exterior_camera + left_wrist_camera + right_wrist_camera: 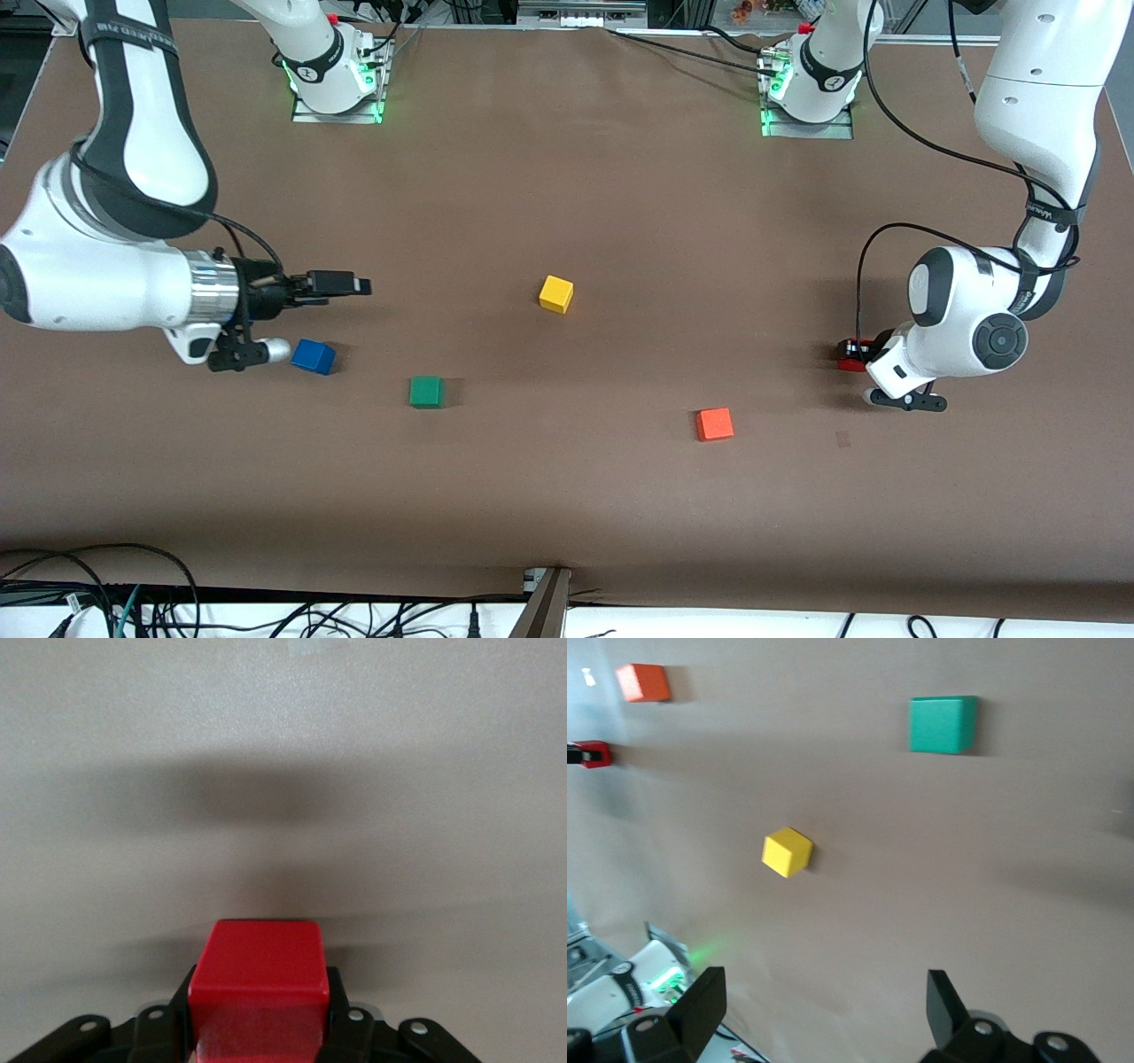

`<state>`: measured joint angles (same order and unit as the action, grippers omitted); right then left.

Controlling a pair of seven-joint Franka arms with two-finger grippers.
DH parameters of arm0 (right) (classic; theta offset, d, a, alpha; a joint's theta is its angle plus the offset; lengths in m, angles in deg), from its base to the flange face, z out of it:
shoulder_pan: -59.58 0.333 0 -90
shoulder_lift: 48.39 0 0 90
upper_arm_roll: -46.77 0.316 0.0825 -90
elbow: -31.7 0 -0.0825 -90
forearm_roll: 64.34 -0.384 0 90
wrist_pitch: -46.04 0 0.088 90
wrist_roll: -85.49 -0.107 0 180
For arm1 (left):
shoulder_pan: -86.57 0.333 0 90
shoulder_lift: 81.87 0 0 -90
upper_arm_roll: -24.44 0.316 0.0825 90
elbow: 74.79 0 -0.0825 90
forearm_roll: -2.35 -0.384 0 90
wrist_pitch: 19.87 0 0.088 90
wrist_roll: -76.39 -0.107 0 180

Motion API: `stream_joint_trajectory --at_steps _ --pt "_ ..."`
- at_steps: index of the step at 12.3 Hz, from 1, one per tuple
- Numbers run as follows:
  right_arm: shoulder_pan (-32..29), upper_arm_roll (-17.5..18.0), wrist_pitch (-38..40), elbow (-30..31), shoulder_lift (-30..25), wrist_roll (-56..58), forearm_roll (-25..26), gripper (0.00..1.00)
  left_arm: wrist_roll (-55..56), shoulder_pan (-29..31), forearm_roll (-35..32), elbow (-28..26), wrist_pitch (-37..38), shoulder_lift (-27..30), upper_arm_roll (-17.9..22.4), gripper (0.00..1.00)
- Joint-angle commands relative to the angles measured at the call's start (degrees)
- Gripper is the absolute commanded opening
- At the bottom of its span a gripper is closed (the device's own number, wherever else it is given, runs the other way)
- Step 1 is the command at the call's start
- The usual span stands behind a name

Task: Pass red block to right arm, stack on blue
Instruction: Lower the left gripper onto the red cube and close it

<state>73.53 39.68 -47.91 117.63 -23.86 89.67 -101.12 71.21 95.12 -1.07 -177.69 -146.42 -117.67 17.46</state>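
Observation:
The red block point(261, 970) sits between the fingers of my left gripper point(261, 1001), which is shut on it. In the front view the left gripper point(858, 347) holds the red block point(851, 361) low over the table at the left arm's end. The block also shows small in the right wrist view point(594, 754). My right gripper point(353, 285) points down at a slant, high above the table. In its wrist view the right gripper point(824, 1010) is open and empty. The blue cube does not show in that view.
A green cube point(426, 391) lies beside the blue one, toward the middle. A yellow cube point(555, 293) lies at the table's centre. An orange cube point(714, 424) lies nearer the front camera than the left gripper. The brown table point(567, 177) ends near cables at the front.

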Motion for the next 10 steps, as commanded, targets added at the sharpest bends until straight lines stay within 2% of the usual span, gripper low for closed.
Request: stream_joint_trajectory --at_steps 1,3,6,8,10 --pt "1.2 -0.2 -1.7 -0.2 2.1 -0.8 -6.9 1.00 -0.6 0.2 -1.5 2.9 6.1 2.1 -0.1 0.00" --pt "2.2 -0.2 -3.9 -0.2 2.5 -1.5 -8.6 1.00 -0.7 -0.2 -1.5 7.9 12.4 2.2 -0.4 0.00" --pt "4.2 -0.2 -7.6 -0.2 4.2 -1.9 -19.0 1.00 -2.2 -2.7 -1.5 14.5 20.9 2.1 -1.2 0.00" --pt "6.4 -0.2 -11.0 -0.2 4.8 -1.9 -23.2 1.00 -8.3 -4.2 -1.5 19.5 26.1 2.1 -1.5 0.00" --pt "8.0 -0.2 -12.7 0.0 5.5 -2.8 -30.0 1.00 -8.8 -5.1 -1.3 24.0 31.5 2.1 -1.7 0.00"
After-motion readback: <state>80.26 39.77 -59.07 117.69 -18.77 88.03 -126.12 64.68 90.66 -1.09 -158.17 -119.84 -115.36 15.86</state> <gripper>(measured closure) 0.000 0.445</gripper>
